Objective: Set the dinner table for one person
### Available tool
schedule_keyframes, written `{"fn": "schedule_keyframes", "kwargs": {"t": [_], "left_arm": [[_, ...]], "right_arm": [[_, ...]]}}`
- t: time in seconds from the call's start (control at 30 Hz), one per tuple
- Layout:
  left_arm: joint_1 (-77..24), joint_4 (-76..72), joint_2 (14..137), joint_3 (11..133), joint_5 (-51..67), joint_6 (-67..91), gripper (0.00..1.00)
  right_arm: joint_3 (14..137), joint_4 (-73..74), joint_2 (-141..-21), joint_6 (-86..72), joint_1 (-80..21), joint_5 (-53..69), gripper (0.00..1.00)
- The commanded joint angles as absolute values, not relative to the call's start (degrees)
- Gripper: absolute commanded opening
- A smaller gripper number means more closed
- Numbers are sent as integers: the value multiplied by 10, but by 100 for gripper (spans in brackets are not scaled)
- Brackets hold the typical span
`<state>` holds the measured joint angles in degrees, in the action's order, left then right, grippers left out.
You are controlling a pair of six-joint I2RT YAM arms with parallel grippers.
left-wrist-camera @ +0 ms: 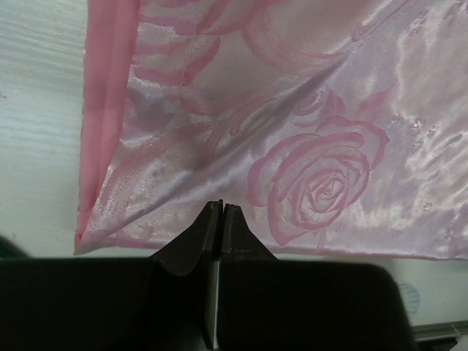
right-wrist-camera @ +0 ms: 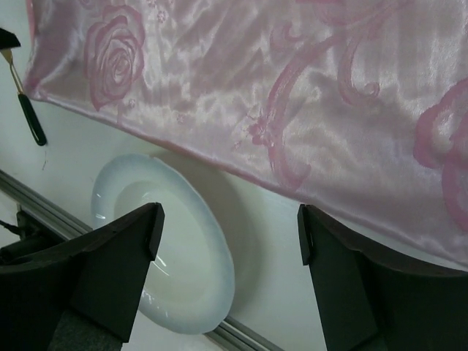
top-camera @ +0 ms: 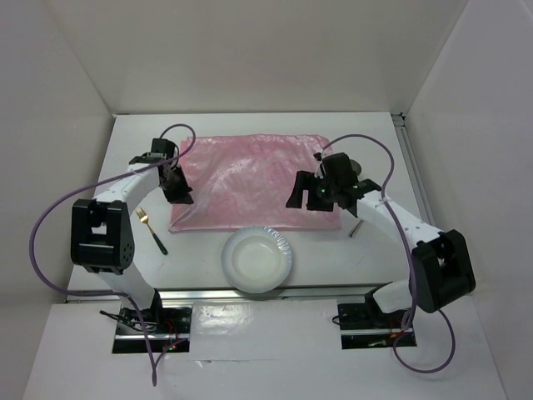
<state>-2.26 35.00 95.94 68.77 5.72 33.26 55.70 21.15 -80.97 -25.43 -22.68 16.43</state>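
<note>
the dinner table (top-camera: 379, 158), a plain white matte top, fills the floor of the white enclosure and carries everything else. a shiny pink mat (top-camera: 250, 179) printed with roses is spread across its middle, closer to the far edge than to the near one. a white plate (top-camera: 258, 260) is set at the middle of the near edge, its far rim just beside the mat's near edge. a fork (top-camera: 151, 229) with a gold head and black handle is laid near the left edge, beside the mat's near-left corner. a small dark utensil (top-camera: 356, 227) is seen off the mat's near-right corner; its kind cannot be told.

the left claw (left-wrist-camera: 221, 208) is placed at the mat's left side near the near-left corner, its fingers pressed together; whether any cloth is caught between them cannot be told. the right claw (right-wrist-camera: 230, 227) is held above the mat's right part, its fingers spread wide with nothing between them, and the plate and the mat's near edge are seen below it.
</note>
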Motion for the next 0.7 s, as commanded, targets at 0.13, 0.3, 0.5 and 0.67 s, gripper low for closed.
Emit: {"fn": "schedule_keyframes", "kwargs": {"t": [0.13,0.3,0.5,0.67], "left_arm": [[-21,341,995,708,2,340,0],[-21,323,989,665,-13,360,0],[-26,338,958,681,-39,367,8],[-26,354,888,707,-51,360,25]], "right_arm": [[476,235,-736,-309,-268,173,91],[457,255,-714,-338,-273,168,99],[424,245,-688,-344,-279,207,99],[396,205,-688,-370,-318,233,99]]}}
